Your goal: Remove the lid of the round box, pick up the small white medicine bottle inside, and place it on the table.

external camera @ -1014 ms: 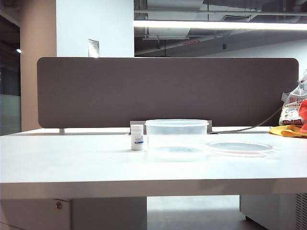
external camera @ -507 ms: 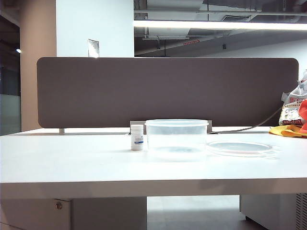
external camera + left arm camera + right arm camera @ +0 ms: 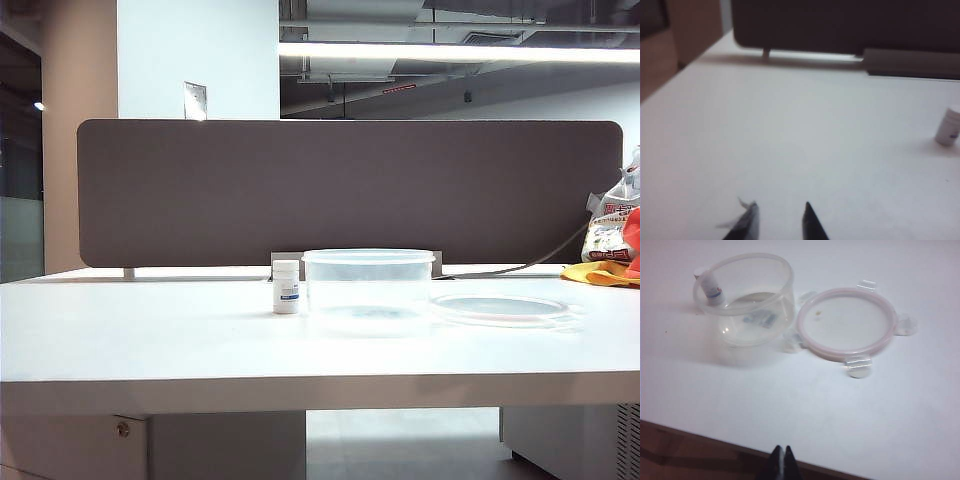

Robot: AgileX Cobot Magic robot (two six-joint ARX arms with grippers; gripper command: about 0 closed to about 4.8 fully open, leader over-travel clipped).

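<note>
The table (image 3: 150,340) is the largest thing here, a white top with a thick front edge, and a dark divider (image 3: 350,190) stands along its back. The box (image 3: 368,290) serves as the landmark: it sits upright near the middle of the table, open and empty. The lid (image 3: 497,308) lies flat on the table just to the right of the box in the exterior view, close to it; in the right wrist view one of its tabs seems to touch the box wall. The bottle (image 3: 286,286) stands upright on the table just left of the box, outside it.

Neither arm shows in the exterior view. The left gripper (image 3: 778,220) hangs over bare table well to the left of the box, beyond the bottle; its jaws stand a little apart with nothing between them. The right gripper (image 3: 780,460) is over the table's front edge, on the near side of the box and lid, jaws pressed together and empty.
</note>
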